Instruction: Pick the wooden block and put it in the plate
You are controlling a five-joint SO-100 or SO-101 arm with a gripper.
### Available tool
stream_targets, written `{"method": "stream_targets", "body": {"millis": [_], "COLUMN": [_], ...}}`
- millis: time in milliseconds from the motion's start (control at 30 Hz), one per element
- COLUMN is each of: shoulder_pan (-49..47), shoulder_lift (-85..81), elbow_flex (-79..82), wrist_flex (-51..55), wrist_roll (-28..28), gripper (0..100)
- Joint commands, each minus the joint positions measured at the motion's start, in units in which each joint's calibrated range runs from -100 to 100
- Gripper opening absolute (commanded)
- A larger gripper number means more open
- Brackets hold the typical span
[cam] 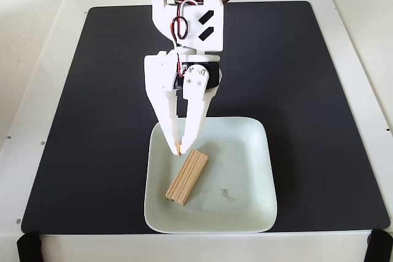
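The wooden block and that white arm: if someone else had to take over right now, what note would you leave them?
Gripper: empty, fingers drawn close together, hanging just above the plate's upper left part.
Wooden block: lying flat and slanted inside the plate, left of centre, free of the fingers.
Done: block picked, carried over and released into the plate.
Left: nothing for the block; probably just lift the arm clear without nudging it.

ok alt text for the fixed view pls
A wooden block lies flat and diagonal inside a pale square plate on a black mat. The white robot arm's hand hangs just above the block's upper end, fingers together, holding nothing.
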State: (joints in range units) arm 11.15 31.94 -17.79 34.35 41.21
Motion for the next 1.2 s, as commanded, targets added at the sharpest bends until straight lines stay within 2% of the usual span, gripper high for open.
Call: {"method": "stream_targets", "body": {"millis": [0,367,467,567,1000,1167], "shoulder_pan": [-0.5,-4.8,-6.9,-8.7,-16.1,-16.2], "shoulder_lift": [-9.9,-44.5,-54.8,-64.5,-105.1,-114.9], "elbow_flex": [7.1,57.4,70.8,81.4,117.2,117.3], "wrist_flex": [-1.3,-21.4,-23.6,-23.2,-22.7,-6.6], "wrist_roll": [0.1,0.1,2.4,3.9,3.9,4.0], "gripper": [1,1,1,1,1,1]}}
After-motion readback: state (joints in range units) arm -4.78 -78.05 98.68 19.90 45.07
